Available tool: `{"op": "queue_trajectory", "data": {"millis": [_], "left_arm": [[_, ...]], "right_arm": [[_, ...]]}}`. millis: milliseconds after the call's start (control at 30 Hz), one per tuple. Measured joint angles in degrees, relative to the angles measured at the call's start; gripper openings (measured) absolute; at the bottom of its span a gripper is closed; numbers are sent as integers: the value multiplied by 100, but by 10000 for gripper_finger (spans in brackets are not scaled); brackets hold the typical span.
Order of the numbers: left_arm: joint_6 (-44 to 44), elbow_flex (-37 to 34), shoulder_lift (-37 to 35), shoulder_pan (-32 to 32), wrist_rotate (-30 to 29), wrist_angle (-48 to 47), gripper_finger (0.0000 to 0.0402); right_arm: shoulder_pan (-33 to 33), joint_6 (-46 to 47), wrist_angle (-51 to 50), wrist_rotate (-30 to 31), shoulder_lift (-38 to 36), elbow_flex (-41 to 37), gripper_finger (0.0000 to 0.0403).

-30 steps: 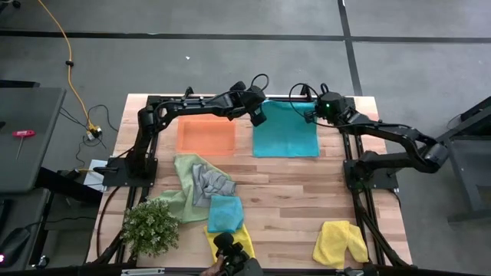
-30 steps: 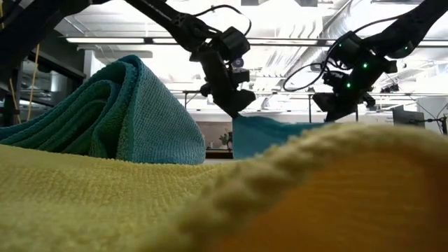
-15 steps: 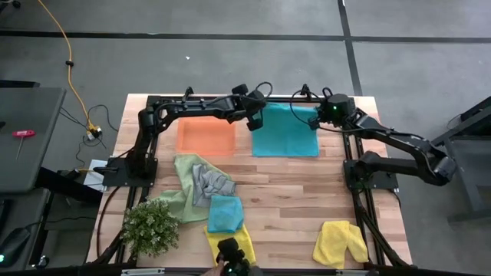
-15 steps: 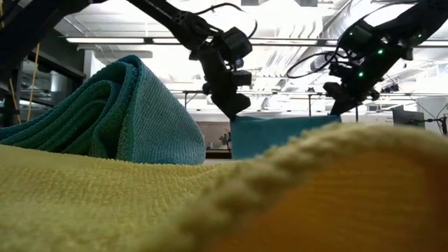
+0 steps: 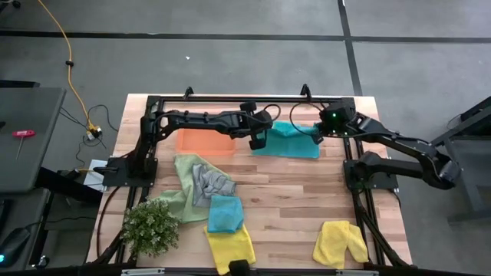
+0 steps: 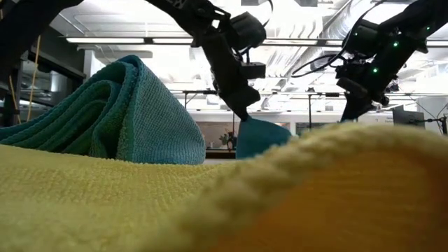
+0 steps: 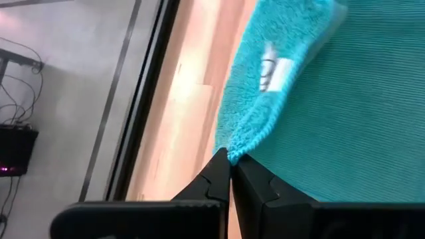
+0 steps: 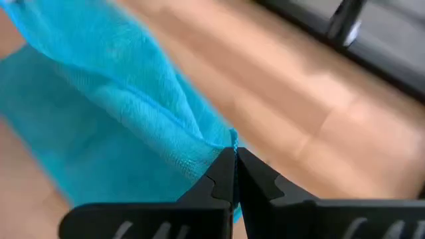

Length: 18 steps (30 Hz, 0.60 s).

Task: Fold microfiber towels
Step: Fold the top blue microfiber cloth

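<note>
A teal-blue towel (image 5: pixel 290 141) lies at the table's far middle, partly folded over itself; it also shows in the low view (image 6: pixel 262 138). My left gripper (image 5: pixel 258 142) is shut on its left lifted corner. My right gripper (image 5: pixel 317 137) is shut on its right lifted corner. The towel's near part rests on the wood. A light green towel (image 5: pixel 182 193), a grey one (image 5: pixel 212 182), a second teal one (image 5: pixel 225 213) and a yellow one (image 5: pixel 230 244) lie in a loose pile at the near left. Another yellow towel (image 5: pixel 341 241) lies at the near right. My left gripper pinches the towel's left corner (image 7: pixel 234 153) between its two fingertips, from above, slanting down. The edge rises off the towel's lower layer and bears a white label (image 7: pixel 273 72). My right gripper pinches the towel's right corner (image 8: pixel 228 141) between its two fingertips, from above. The cloth hangs from the corner in a loose fold over the layer on the table.
The orange tray (image 5: pixel 201 139) lies just left of the teal towel, under my left arm. A bushy green plant (image 5: pixel 151 228) stands at the near left. Black frame rails (image 5: pixel 230 100) run along the far edge and both sides. Bare wood (image 5: pixel 291 192) lies in the middle.
Both grippers have gone toward the table's near edge, each keeping its corner. The towel's far edge has been lifted and carried over the part that stays on the table, so the towel now shows shorter from far to near.
</note>
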Motion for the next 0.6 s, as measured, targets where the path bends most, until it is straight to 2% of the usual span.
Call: {"op": "queue_trajectory", "data": {"millis": [400, 600], "left_arm": [[-771, 0, 0, -100, -94, -809, 0], [-1009, 0, 0, -104, 646, -814, 0]], "right_arm": [[836, 665, -545, -81, 2, 0, 0], [1065, 1062, -885, -87, 2, 0, 0]]}}
